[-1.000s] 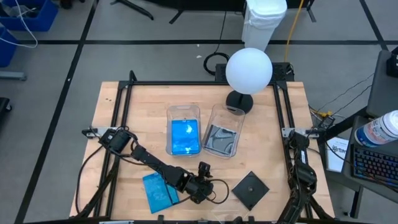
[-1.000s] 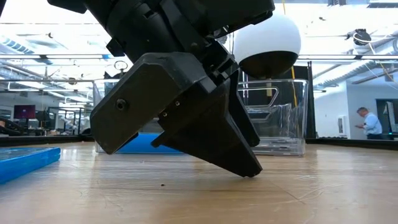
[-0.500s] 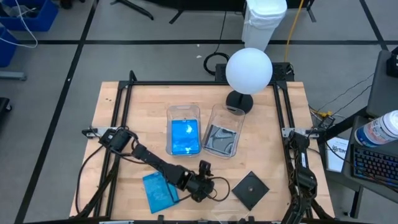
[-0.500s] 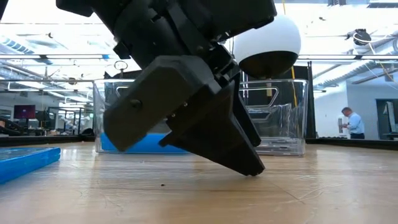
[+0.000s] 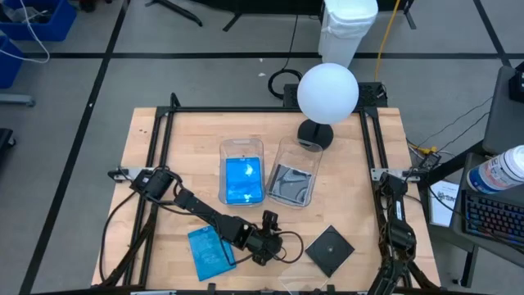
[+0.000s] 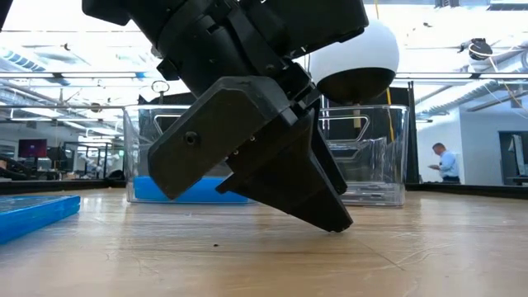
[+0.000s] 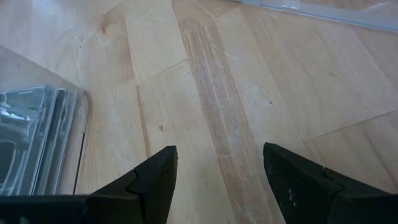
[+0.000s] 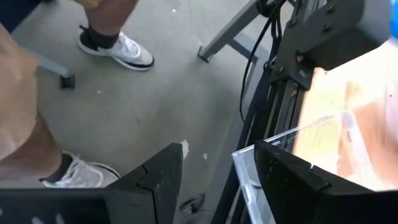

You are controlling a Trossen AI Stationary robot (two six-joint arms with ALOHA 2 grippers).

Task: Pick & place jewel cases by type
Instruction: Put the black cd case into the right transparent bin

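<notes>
A blue jewel case [image 5: 210, 252] lies flat near the table's front left. A dark jewel case [image 5: 329, 249] lies flat to the right of my left gripper [image 5: 274, 246]. That gripper slants down toward the right, open, over bare wood [image 7: 217, 124], its fingertips [image 6: 334, 224] at the table top. A corner [image 7: 37, 137] of the clear tub of grey cases shows beside one of its fingers. My right gripper [image 8: 217, 180] is outside the high view, past the table's near edge and over the floor. It is open, with a clear jewel case's corner [image 8: 247, 171] between its fingers. My right gripper has the clear case's corner [image 8: 247, 171] between its fingers, close beside one finger [image 8: 286, 180]. I cannot tell whether either finger touches it. The rest of the case shows beyond that finger.
Two clear tubs stand mid-table: the left tub [image 5: 242, 147] holds blue cases, the right tub [image 5: 292, 152] grey ones. A white globe lamp [image 5: 327, 93] stands behind them. A person's shoes [image 8: 118, 46] are on the floor by the table frame [image 8: 273, 93].
My left gripper's body has swung slightly toward the table's right, while its fingertips stay on the same spot of wood. The cases on the table have not moved.
</notes>
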